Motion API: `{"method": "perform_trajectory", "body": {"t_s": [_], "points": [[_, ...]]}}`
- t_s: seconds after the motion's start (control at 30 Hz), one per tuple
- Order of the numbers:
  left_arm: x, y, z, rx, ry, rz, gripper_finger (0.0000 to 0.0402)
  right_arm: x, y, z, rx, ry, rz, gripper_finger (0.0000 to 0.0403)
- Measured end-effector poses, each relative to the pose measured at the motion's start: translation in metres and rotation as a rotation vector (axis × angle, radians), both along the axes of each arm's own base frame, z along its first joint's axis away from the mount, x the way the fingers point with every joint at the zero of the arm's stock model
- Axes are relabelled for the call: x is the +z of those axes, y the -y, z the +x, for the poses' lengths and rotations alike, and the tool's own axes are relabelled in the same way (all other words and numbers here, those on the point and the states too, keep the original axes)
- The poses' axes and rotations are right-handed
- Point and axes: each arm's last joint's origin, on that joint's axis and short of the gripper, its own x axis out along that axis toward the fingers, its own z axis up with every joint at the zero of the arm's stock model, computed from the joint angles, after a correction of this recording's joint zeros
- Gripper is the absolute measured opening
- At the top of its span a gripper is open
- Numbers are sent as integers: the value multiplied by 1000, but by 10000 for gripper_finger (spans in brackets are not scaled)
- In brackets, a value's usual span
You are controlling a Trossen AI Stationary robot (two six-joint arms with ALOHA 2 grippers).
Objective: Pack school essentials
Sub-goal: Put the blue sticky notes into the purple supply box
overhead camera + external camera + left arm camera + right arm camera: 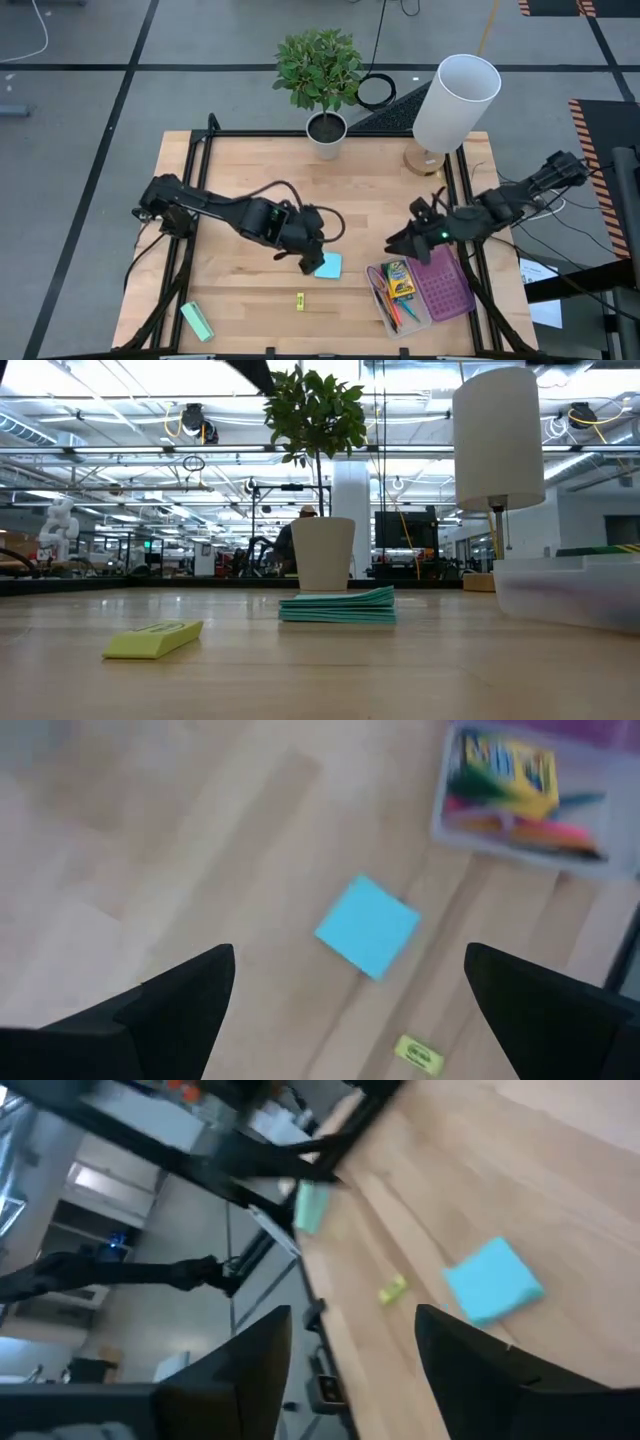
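A light-blue sticky-note pad lies flat on the wooden table, also seen in the left wrist view and the low view. My left gripper hovers open high above and left of it, touching nothing. A tiny yellow piece lies nearer the front edge. My right gripper hangs open at the far-left corner of a clear pencil case. The case holds the yellow-green crayon box and orange and red pencils.
A mint-green block lies at the front left. A potted plant and a white lamp stand along the far edge. Black frame rails run along the table's sides. Bare wood lies between the two arms.
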Motion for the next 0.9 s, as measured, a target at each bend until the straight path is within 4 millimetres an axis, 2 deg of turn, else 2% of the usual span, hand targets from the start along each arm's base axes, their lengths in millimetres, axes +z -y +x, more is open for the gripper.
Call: {"method": "perform_trajectory", "body": {"t_s": [0.23,0.43,0.67,0.9], "points": [[-53,24,1,-78,-76,-167,397,23,-38,5,68,40,-36,190],[-83,54,-10,5,-109,-307,397,25,-65,13,105,11,-4,179],[-96,78,-25,197,-156,-427,397,16,-75,16,73,-26,-20,172],[-96,80,-26,272,-145,-445,397,8,-72,13,80,-99,-107,170]]}}
